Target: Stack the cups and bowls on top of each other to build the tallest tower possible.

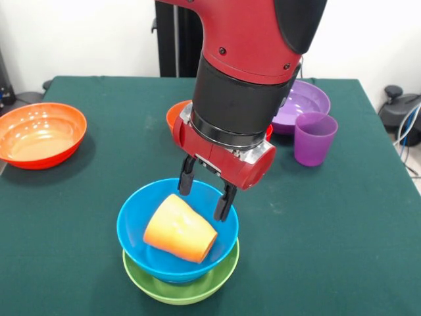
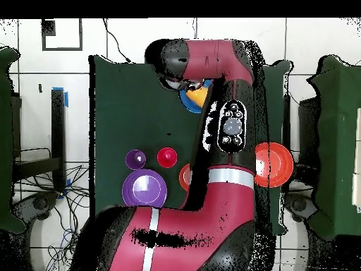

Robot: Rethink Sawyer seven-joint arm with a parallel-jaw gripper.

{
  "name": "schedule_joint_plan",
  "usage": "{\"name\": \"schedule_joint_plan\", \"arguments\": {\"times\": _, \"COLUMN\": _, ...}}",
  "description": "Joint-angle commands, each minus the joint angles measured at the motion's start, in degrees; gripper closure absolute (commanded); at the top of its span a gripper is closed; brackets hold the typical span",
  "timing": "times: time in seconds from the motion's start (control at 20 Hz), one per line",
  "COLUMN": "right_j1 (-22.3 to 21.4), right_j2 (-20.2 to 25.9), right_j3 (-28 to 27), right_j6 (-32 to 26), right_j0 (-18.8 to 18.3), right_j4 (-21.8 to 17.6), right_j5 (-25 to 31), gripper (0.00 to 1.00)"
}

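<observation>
I have the claw (image 1: pixel 206 193) hanging spread over the back rim of the light blue bowl (image 1: pixel 135 227), gripping nothing. That bowl sits nested in the lime green bowl (image 1: pixel 181 289) at the lower centre of the front view, and the orange cup (image 1: pixel 179 229) lies tipped on its side inside it. I judge the cup must be righted next: close on its wall, lift, turn upright. The desk (image 1: pixel 329 230) is open at lower right; the stack sits close to the bottom edge.
</observation>
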Motion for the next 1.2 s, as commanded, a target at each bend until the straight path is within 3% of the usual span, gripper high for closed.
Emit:
{"name": "schedule_joint_plan", "arguments": {"times": 0.05, "right_j1": 1.2, "right_j2": 3.6, "right_j3": 1.7, "right_j6": -11.9, "right_j0": -0.2, "right_j4": -1.6, "right_j5": 5.4, "gripper": 0.0}}
{"name": "schedule_joint_plan", "arguments": {"times": 0.55, "right_j1": 0.4, "right_j2": 4.0, "right_j3": 3.6, "right_j6": -12.7, "right_j0": -1.0, "right_j4": -1.4, "right_j5": 3.0, "gripper": 0.0}}
{"name": "schedule_joint_plan", "arguments": {"times": 1.2, "right_j1": -4.6, "right_j2": 5.6, "right_j3": 6.8, "right_j6": -14.7, "right_j0": -2.9, "right_j4": 0.8, "right_j5": 3.4, "gripper": 0.0}}
